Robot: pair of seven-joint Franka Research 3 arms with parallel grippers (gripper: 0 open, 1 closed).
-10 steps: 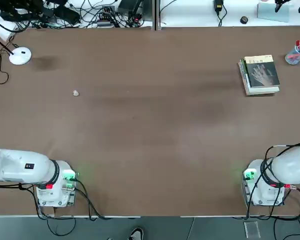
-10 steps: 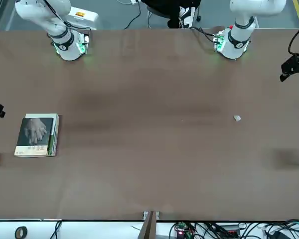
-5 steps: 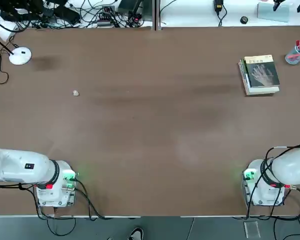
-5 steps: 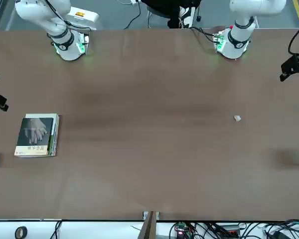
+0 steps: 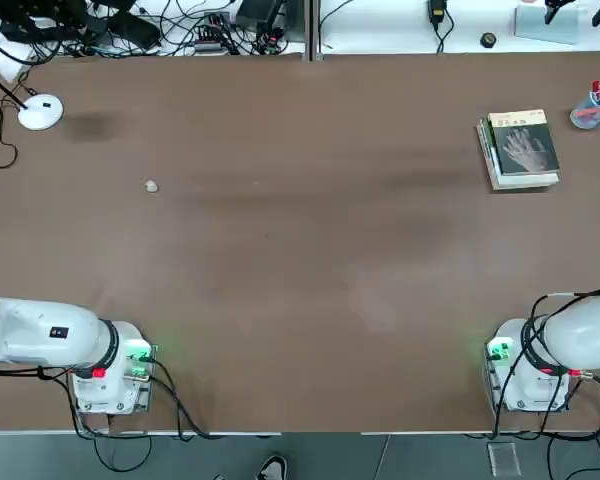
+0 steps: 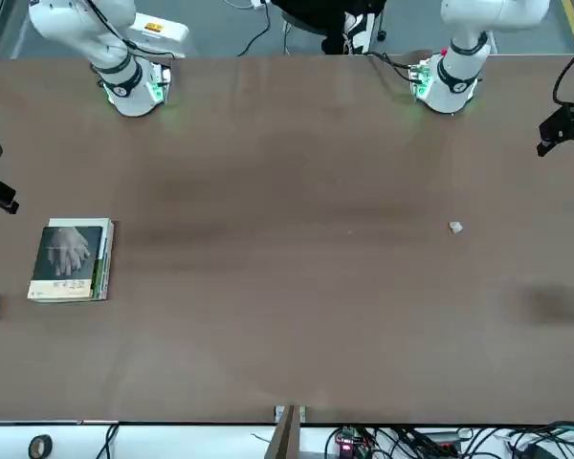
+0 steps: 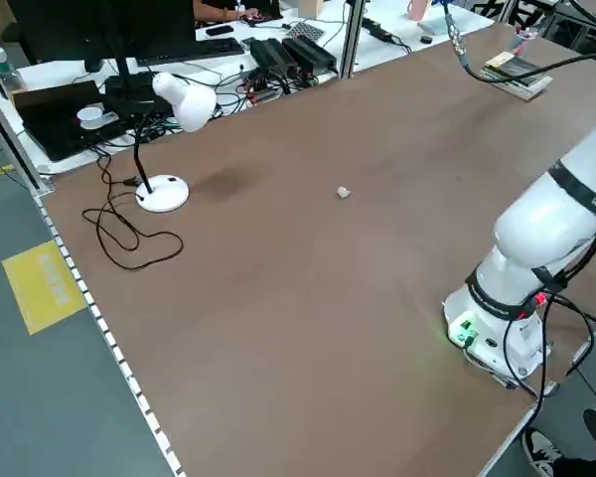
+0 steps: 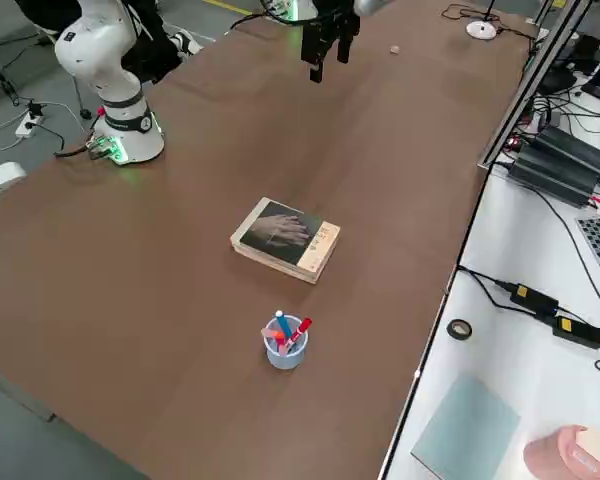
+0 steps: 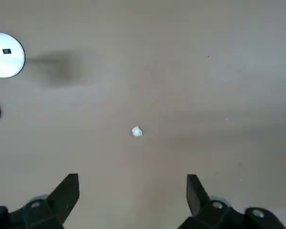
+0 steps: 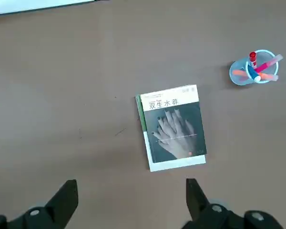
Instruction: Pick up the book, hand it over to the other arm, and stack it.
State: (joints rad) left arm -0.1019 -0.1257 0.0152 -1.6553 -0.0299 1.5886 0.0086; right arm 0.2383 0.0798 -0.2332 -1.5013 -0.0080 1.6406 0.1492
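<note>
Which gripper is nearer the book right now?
Right. The right gripper hangs open above the table near the book; the left gripper hangs open far across the table.

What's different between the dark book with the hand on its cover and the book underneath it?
The dark book lies on top, its whole cover showing a pale hand; the lower book shows only a green-and-white edge. The lower book sticks out past the dark book on two sides. Both lie flat on the table, edges nearly parallel.
</note>
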